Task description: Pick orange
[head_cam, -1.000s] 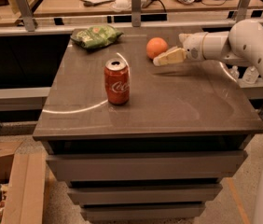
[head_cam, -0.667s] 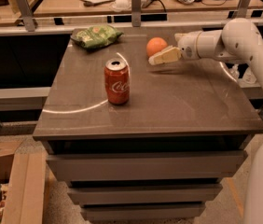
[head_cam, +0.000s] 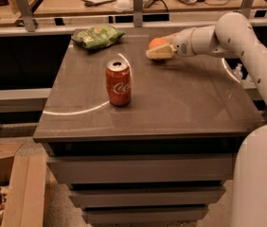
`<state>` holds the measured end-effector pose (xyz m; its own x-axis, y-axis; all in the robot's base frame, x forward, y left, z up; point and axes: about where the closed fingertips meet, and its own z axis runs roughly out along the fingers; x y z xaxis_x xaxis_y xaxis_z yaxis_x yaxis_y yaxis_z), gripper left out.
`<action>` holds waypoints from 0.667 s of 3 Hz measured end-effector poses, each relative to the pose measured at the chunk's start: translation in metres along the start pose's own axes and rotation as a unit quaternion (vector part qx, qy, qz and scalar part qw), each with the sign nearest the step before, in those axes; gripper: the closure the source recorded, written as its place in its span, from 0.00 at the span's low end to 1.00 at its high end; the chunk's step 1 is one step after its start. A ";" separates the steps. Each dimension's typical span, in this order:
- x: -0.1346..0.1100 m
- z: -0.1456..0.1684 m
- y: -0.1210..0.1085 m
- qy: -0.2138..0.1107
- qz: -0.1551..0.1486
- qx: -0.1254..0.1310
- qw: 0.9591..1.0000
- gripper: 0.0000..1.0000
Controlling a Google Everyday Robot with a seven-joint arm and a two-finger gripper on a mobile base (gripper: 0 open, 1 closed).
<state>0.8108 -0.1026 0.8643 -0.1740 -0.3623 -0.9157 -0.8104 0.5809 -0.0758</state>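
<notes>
Grey-brown tabletop [head_cam: 181,103] carries the orange [head_cam: 155,42] at its far side, with the gripper [head_cam: 160,53] against it, reaching from the right; it is partly open, but whether it is closing cannot be told. A glancing push could roll the orange off the far edge.

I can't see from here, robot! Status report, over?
Gripper right at the orange, far side of table. Orange partly hidden behind it. Coke can and snack bag off to the side.
</notes>
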 end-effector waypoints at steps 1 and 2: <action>-0.004 0.002 0.001 0.008 -0.006 -0.006 1.000 0.65; -0.026 -0.014 0.012 -0.023 -0.034 -0.039 0.998 0.88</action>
<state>0.7979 -0.0961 0.8923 -0.0930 -0.3634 -0.9270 -0.8611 0.4968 -0.1083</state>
